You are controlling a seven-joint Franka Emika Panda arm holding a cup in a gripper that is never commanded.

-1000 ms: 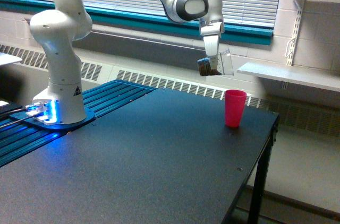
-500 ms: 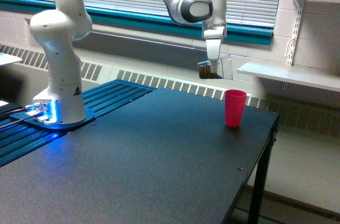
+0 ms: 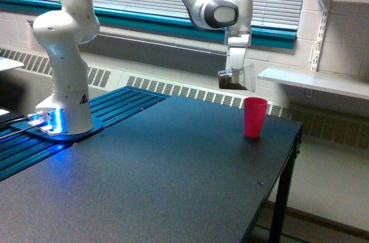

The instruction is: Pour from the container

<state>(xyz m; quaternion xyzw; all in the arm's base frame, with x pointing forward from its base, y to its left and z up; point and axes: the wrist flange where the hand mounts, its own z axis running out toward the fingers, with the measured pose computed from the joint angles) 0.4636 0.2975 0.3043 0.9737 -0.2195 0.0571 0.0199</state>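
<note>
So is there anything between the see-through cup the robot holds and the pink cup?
No. In the exterior view, only air separates the clear container in the gripper from the pink cup below.

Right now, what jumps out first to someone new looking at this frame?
The white arm's claw holds a tilted clear container with dark brown material, in the air just above and slightly to the exterior view's left of the bright pink cup. That cup stands upright near the far right edge of the black table. The arm's base glows blue at left.
</note>
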